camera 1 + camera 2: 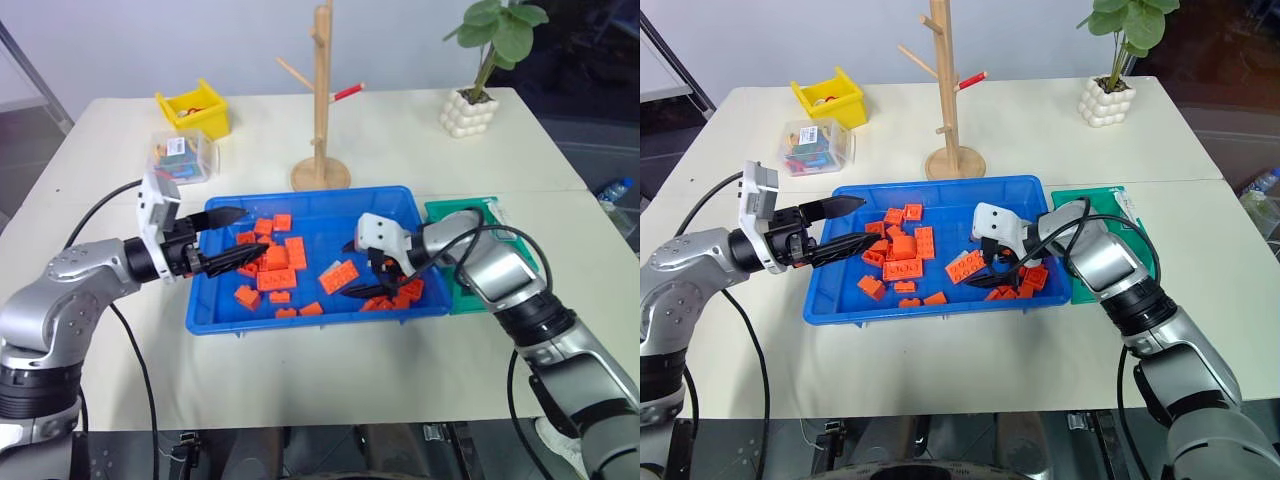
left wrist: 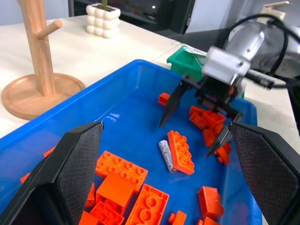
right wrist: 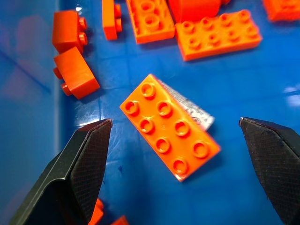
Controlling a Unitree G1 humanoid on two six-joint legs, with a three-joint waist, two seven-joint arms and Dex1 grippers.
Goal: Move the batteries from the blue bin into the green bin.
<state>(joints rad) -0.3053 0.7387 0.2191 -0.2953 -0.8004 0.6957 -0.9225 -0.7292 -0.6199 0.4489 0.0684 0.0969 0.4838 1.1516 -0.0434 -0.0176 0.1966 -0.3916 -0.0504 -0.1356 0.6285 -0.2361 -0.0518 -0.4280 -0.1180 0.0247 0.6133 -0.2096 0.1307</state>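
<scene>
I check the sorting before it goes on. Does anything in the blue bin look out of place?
Yes. One silver battery lies among the orange bricks in the blue bin, pressed against a long brick that partly covers it. The right gripper hovers above, jaws open.

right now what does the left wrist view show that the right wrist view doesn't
Left wrist view: the open right gripper from outside, poised over the blue bin, the green bin behind it, and a wooden stand. Right wrist view: the battery close up, tucked against and partly under an orange brick. Both: that battery beside that brick, amid scattered bricks on the blue floor.
</scene>
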